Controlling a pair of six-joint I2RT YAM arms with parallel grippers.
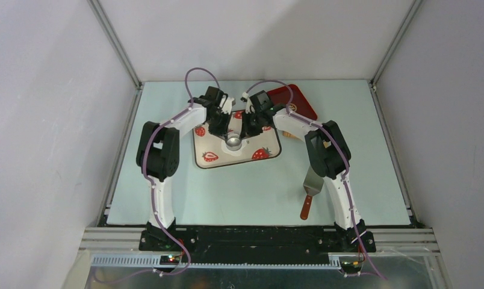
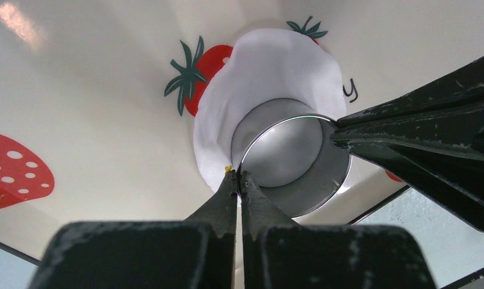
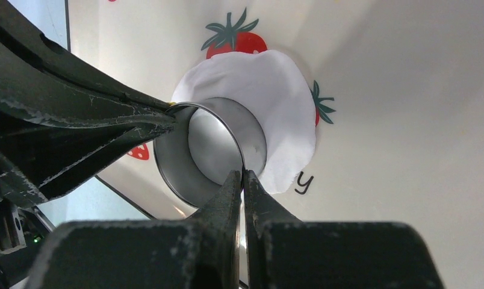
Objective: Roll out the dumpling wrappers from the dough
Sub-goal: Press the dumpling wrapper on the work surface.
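Left claw [image 2: 238,176], right claw [image 3: 242,174], angled inward, tight on cup [image 2: 282,150] atop dough [image 2: 276,66]

Robot lab test cell, stocked with kitchenware.

Seen from above the rig: plain white panel walls [image 1: 47,120] close in three sides, held by bare aluminium frame struts [image 1: 116,45], around a pale blue-green tabletop [image 1: 227,198]. A white-and-black jointed left robot arm [image 1: 161,180] and a matching right robot arm [image 1: 339,192] are bolted to a black base rail [image 1: 257,238] at the near edge. Purple cables [image 1: 197,72] loop off the wrists. The kitchen things are few: a cream rectangular tray printed with red strawberries [image 1: 236,159], a dark red tray [image 1: 300,99] behind it, a steel spatula with a red-brown handle [image 1: 309,192], and a small silvery round metal cup [image 1: 233,142] set on a thin flat white dough wrapper [image 2: 269,66].
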